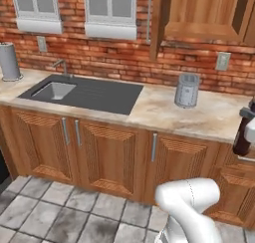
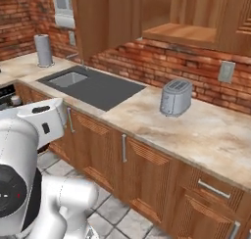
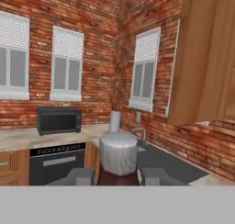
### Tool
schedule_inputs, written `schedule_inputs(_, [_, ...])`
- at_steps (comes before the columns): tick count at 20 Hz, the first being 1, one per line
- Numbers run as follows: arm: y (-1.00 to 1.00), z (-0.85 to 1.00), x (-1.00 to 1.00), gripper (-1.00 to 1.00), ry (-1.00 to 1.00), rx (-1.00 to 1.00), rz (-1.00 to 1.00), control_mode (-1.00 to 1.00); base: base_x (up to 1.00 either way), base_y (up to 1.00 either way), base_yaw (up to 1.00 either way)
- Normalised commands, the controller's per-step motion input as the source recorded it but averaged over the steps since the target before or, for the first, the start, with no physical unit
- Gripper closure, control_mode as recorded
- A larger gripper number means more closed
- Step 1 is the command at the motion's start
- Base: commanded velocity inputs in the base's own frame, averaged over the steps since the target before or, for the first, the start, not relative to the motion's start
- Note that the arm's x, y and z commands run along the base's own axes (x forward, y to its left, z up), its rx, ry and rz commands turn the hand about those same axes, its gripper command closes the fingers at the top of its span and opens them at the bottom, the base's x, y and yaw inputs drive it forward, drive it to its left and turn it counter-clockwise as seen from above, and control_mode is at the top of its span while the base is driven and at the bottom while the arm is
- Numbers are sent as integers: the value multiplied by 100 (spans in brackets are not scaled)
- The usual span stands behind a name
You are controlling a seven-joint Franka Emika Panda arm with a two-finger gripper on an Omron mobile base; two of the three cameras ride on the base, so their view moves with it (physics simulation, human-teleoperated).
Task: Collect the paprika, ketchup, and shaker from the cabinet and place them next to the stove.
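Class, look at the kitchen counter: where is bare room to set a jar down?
Bare counter spreads right of the toaster; a narrower patch lies between toaster and sink. The far left corner holds the paper towel roll.

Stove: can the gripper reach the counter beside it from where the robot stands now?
Probably not yet. The gripper, holding the paprika, looks toward the far counter, past the sink, with no stove in view; the base would likely need to drive closer.
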Motion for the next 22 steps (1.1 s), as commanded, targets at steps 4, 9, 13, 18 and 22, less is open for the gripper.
schedule_inputs(4, [0,0,0,100,0,0,0,100,-49,31,52])
schedule_inputs(9, [0,0,0,100,0,0,0,100,-34,36,56])
schedule_inputs(13, [0,0,0,100,0,0,0,100,-9,5,53])
schedule_inputs(18, [0,0,0,100,0,0,0,100,5,-26,47])
schedule_inputs(22, [0,0,0,100,0,0,0,100,9,-22,47])
